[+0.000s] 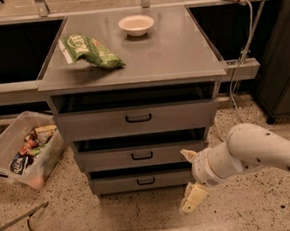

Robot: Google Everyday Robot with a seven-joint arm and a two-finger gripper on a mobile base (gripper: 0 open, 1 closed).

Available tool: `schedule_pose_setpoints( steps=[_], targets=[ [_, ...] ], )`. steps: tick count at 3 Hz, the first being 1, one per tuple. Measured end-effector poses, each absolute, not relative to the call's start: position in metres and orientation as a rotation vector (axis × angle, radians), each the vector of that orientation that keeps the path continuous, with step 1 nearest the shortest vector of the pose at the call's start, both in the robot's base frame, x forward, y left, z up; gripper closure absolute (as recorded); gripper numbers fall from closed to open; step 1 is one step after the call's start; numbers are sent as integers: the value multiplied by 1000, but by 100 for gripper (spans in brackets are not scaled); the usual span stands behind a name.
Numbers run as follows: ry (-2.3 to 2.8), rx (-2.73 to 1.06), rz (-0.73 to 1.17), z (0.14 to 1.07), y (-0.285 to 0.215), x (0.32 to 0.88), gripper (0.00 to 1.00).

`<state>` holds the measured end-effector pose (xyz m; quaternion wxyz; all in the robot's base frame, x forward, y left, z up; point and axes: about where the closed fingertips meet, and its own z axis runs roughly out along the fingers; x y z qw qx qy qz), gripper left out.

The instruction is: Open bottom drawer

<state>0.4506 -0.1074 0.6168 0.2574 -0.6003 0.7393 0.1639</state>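
The grey metal cabinet (pixel 130 58) has three drawer fronts stacked under its top. The bottom drawer (pixel 115 184) is the narrowest and lowest, with a small black loop handle (pixel 145 181) at its centre. It sits a little proud of the cabinet, like the two above it. My gripper (pixel 190 178) hangs on a white arm that comes in from the right. It is in front of the bottom drawer's right end, to the right of the handle. Its two cream fingers (pixel 193 198) are spread apart and hold nothing.
A green snack bag (pixel 88 50) and a white bowl (pixel 136 24) lie on the cabinet top. A clear plastic bin (pixel 22 149) of snacks stands on the floor at left. A cable (pixel 240 55) hangs at right beside a dark cabinet (pixel 280 51). A tool (pixel 23 220) lies on the floor.
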Motion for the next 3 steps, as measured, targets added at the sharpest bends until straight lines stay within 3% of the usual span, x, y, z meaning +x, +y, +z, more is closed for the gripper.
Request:
schedule_pose_setpoints(
  steps=[1,3],
  targets=[
    [1997,-1610,448,597,-98,454,0],
    [1914,-1583,500,440,-47,455,0]
  ],
)
